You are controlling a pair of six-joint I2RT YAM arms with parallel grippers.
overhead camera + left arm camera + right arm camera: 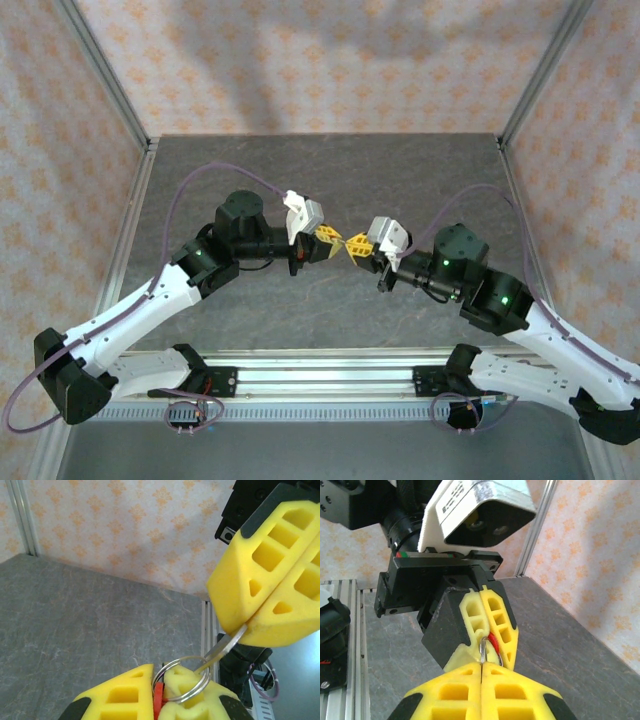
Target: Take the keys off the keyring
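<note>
- Your left gripper [160, 682] is clamped on the keyring [159, 696]. The red tab is wedged between its yellow fingers and the thin wire loop [184, 657] stands proud of them.
- Your right gripper [248, 621] is pinched tight on the head of the key [226, 647]. The pale shaft slants down from its fingertips to the loop.
- Both grippers meet tip to tip in mid-air, well above the grey table [75, 620], so nothing rests on a surface.
- Expect the key to be light, stiff and slick. With so little metal inside the foam, it could twist or slip out under a sideways pull.
- The loop looks like springy split wire. It probably will not open to a straight tug, so the key likely has to be worked around the coil.
- Keep your hold on the key's head, and on the tab rather than the wire, so the loop is free to turn.
</note>
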